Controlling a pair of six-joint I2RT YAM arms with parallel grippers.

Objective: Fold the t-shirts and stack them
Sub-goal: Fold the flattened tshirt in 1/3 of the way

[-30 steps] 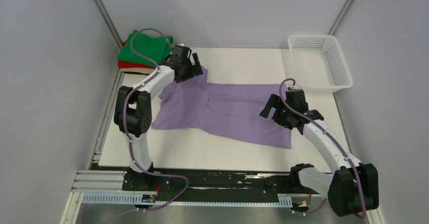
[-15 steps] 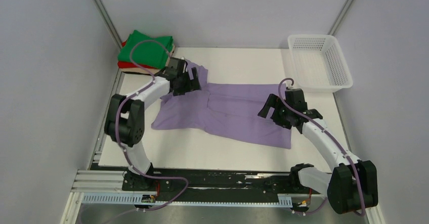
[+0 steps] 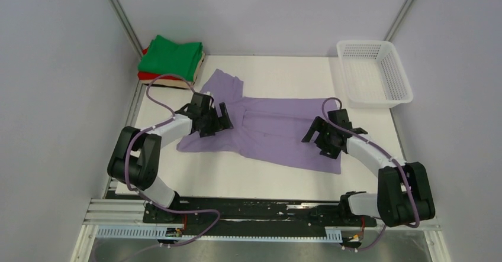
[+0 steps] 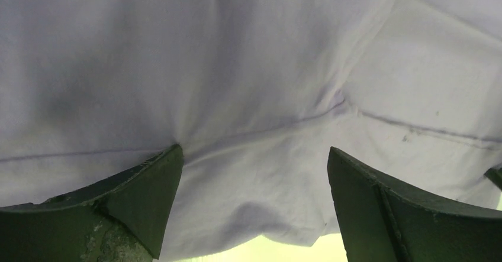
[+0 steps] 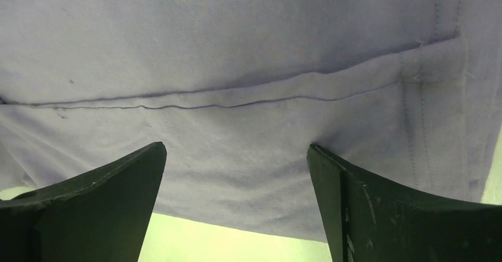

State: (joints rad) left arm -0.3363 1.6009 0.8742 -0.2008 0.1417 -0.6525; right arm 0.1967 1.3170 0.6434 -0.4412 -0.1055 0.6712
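Observation:
A large lavender t-shirt [image 3: 272,129] lies spread flat across the white table [image 3: 284,73], one sleeve pointing toward the far left. My left gripper [image 3: 220,119] stands open over its left part; in the left wrist view its fingertips [image 4: 169,158] press down on the cloth [image 4: 237,67] near a hem. My right gripper [image 3: 315,142] stands open low over the shirt's right part, near the front hem [image 5: 237,214]. Neither holds anything. Folded t-shirts are stacked at the far left corner: green [image 3: 173,58] on top, red [image 3: 155,75] below, a beige edge [image 3: 202,61] showing.
A white mesh basket [image 3: 374,73] stands at the far right corner. Bare table runs along the back between the stack and the basket, and along the front edge [image 3: 248,182]. Grey walls close in on the left and right.
My left arm has drawn back from the sleeve by the folded stack and come down over the shirt's left part. My right arm has sunk and shifted slightly nearer. Both grippers stay open.

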